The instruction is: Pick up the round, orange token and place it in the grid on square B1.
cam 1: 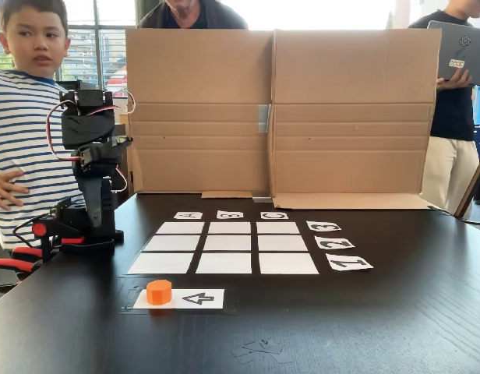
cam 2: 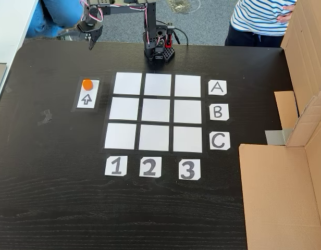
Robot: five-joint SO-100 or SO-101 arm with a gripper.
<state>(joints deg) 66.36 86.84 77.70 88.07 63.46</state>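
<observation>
Nothing is done yet: the orange token (cam 2: 87, 84) sits on the arrow strip (cam 2: 87, 98) beside the grid (cam 2: 155, 110), square B1 (cam 2: 124, 109) lies bare, and the claw (cam 2: 92, 39), its opening unclear, hangs empty above the counter (cam 2: 56, 198).

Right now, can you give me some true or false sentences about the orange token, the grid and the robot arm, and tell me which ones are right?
1. The orange token sits on the white strip with the black arrow. True.
2. The token is already on square B1. False: B1 is bare; the token is outside the grid.
3. The gripper holds the token. False: it hangs beyond the strip, apart from the token.
4. The grid has nine white squares. True.
5. A cardboard wall stands behind the table in a fixed view. True.
</observation>
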